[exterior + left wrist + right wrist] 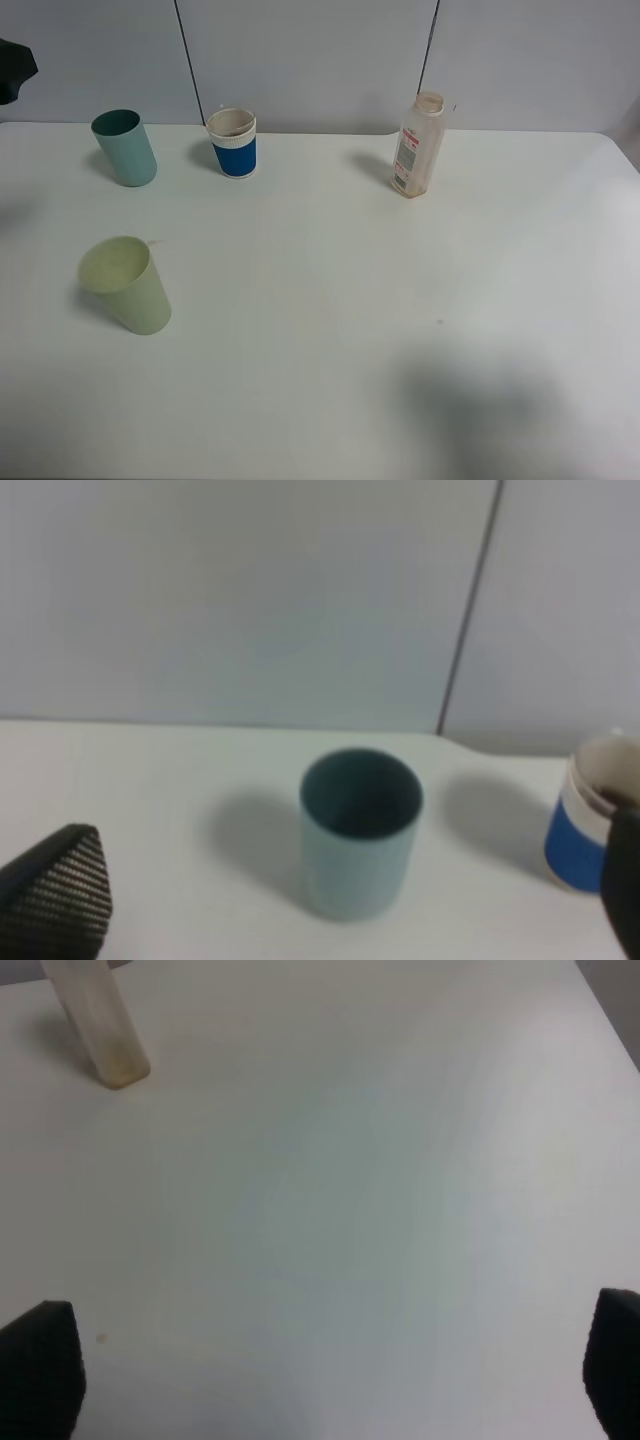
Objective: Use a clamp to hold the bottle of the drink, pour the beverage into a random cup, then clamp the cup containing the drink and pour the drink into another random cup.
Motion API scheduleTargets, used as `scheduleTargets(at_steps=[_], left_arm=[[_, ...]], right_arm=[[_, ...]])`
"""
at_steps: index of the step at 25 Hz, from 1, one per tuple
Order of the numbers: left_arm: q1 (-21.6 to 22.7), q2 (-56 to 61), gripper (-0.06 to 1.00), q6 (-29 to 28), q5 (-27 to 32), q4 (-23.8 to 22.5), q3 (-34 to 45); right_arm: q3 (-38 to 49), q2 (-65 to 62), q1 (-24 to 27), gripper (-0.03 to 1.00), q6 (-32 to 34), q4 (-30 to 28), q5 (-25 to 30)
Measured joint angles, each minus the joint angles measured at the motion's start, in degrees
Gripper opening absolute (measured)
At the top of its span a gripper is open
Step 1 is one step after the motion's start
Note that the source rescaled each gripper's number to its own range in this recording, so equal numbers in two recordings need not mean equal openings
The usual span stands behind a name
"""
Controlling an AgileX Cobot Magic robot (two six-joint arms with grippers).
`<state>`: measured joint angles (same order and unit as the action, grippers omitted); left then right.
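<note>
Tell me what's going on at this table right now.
Nothing is being held. Both grippers, left and right, are open. On the white table stand a teal tumbler, a blue cup with a white rim, a pale yellow-green cup and an uncapped clear bottle that looks almost empty. The left wrist camera faces the teal tumbler.

I see a smooth white table (330, 300) with a matt finish and only a soft sheen. The bottle (418, 145) looks like clear, slightly cloudy plastic with a printed paper-like label. The teal cup (360, 830) reads as matt plastic, as does the pale yellow-green cup (127, 283). The blue cup (233, 143) seems paper-like, with a ribbed white band. The left finger pad (55, 900) shows a rough, cross-hatched black texture.
</note>
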<state>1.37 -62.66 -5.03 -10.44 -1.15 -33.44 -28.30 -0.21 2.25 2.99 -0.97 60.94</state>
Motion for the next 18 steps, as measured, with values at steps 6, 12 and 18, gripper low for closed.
scheduleTargets(at_steps=[6, 12, 18], left_arm=[[-1.1, 8.7, 0.99, 2.8, 6.1, 2.7, 4.4], [-1.1, 21.1, 1.00, 2.8, 14.2, 2.2, 7.3], [-1.1, 30.6, 1.00, 0.3, 20.6, 1.7, 10.2]], right_arm=[[0.0, 0.0, 0.0, 1.00, 0.0, 0.0, 0.0], [0.0, 0.0, 0.0, 1.00, 0.0, 0.0, 0.0], [0.0, 0.0, 0.0, 1.00, 0.0, 0.0, 0.0]])
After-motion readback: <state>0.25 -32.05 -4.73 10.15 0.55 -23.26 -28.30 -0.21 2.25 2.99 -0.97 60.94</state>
